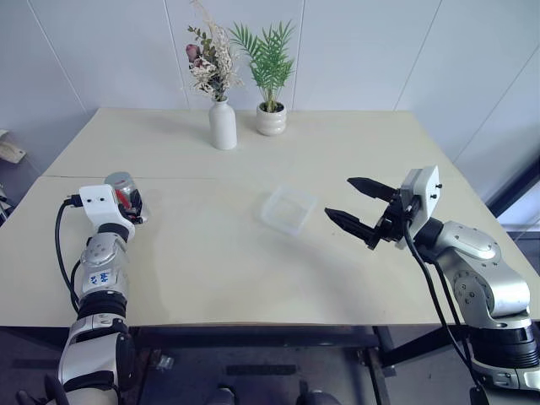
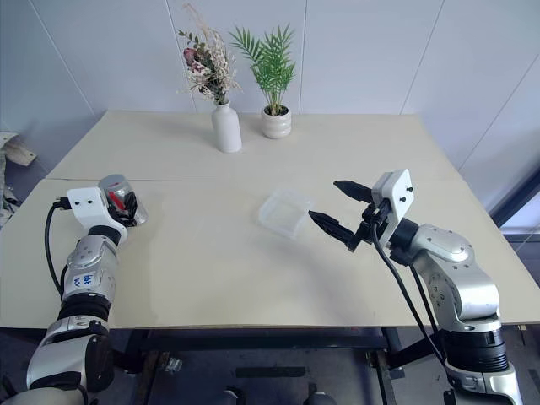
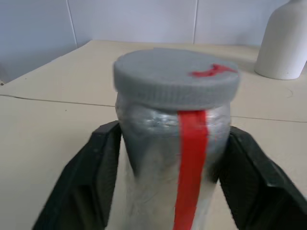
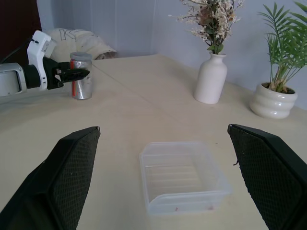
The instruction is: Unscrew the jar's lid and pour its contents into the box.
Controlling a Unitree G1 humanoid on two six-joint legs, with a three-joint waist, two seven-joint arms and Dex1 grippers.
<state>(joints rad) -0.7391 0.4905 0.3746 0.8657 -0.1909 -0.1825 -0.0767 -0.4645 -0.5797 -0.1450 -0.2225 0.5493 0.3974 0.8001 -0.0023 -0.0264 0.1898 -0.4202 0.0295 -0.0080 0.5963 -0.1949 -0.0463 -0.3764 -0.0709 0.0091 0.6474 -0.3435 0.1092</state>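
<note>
Black fingers of the left gripper (image 3: 168, 177) squeeze the small silvery jar with the red stripe (image 3: 165, 163) at the table's left, so hold tight while the wide-open right gripper (image 1: 361, 206) comes for the flat grey lid (image 3: 176, 76).

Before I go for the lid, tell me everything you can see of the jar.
The jar is a small silvery, foil-like cylinder with a red stripe down its side. Its grey ribbed lid, marked with a red smear, is still on. It stands upright on the table at the robot's left, well apart from the clear box. The left gripper is shut on its body below the lid, one black finger on each side.
</note>
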